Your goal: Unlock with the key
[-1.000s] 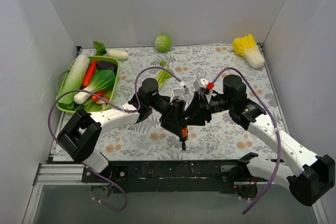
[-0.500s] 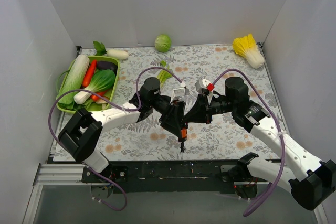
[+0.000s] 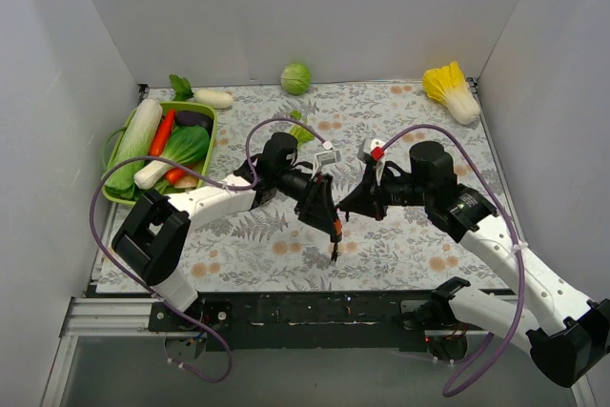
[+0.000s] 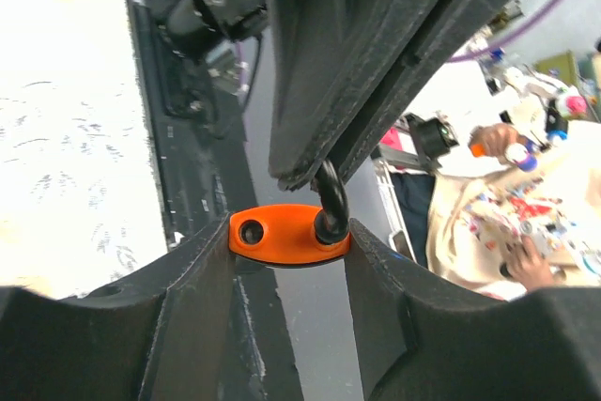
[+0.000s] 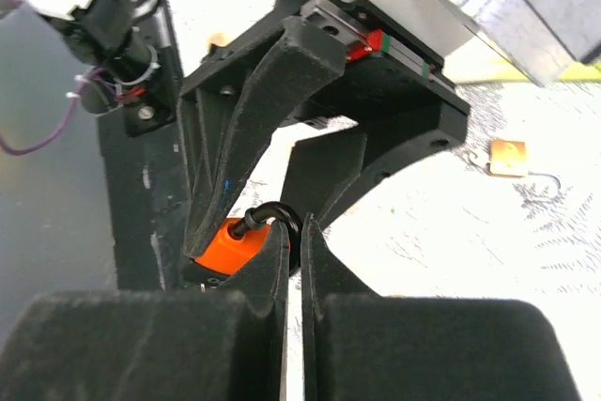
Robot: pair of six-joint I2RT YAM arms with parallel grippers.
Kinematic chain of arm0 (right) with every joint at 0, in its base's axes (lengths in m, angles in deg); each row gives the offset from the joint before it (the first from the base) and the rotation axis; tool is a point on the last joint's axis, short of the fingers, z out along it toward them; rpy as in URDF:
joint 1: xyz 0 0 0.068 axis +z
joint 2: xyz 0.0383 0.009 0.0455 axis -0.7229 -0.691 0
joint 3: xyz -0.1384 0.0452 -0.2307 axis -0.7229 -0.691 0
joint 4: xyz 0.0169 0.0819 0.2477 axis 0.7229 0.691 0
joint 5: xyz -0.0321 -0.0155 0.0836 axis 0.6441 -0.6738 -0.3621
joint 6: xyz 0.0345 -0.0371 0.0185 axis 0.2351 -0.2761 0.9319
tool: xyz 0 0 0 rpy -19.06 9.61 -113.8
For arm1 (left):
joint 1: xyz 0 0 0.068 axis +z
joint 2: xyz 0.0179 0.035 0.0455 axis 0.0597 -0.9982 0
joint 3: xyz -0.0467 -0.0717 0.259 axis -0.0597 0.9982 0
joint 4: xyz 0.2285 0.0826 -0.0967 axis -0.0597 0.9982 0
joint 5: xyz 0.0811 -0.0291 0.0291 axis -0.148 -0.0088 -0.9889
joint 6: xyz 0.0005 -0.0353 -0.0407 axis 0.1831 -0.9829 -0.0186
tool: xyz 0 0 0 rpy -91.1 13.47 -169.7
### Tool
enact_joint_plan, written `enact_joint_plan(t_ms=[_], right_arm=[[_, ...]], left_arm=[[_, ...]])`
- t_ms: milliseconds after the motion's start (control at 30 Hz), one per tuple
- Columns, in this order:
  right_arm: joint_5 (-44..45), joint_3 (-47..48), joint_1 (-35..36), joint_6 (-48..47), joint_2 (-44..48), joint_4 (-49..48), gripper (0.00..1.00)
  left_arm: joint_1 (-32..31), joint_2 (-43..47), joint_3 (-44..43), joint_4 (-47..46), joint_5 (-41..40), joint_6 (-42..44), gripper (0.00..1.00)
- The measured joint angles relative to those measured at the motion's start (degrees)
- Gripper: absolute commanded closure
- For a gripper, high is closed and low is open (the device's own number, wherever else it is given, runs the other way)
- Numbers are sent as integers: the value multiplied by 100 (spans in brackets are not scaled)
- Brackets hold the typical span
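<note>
Two grippers met well above the flowered table [image 3: 429,245], near its middle. The left gripper [image 4: 289,249] pinched the orange padlock [image 4: 282,233] by its body, one finger on each side, and held it off the surface.

The black shackle [image 5: 266,217] sat in only one of the two holes in the orange top, and the other hole gaped empty. From that I judged the lock was already sprung, or very nearly, and that what remained was to draw the shackle clear. I could not be sure of that from where I stood.

The right gripper [image 5: 293,232] had its fingers pressed flat together, their tips touching the curve of the shackle. Whether they actually nipped any of it, I could not tell.

From above, a small dark thing hung from the underside of the padlock. I took it for the key [image 3: 333,254], though it was too small to be certain. It dangled below the left gripper's fingers and apart from the right gripper.

A small brass padlock [image 5: 507,157] lay alone on the table beyond.
</note>
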Motion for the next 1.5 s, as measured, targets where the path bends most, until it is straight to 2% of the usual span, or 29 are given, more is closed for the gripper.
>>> enact_joint_plan(t_ms=[167, 367, 533, 900, 1200, 1500], right_arm=[[713, 109, -2, -28, -63, 356, 99], [1499, 205, 0, 35, -328, 575, 99], [2006, 205, 0, 190, -544, 579, 99], [2734, 50, 2, 1113, -660, 122, 99], [3088, -621, 4, 1766, -402, -525, 99], [2850, -1147, 4, 2339, -254, -1141, 99]], left_arm=[[28, -101, -212, 697, -761, 483, 100], [28, -107, -372, 1355, -2048, 883, 100], [-35, -103, -417, 1552, -3060, 1025, 100], [-199, 129, -391, 1572, -4645, 931, 100], [-308, 188, -328, 1773, -5169, 857, 100], [-382, 234, -669, 2846, -5458, 940, 100]])
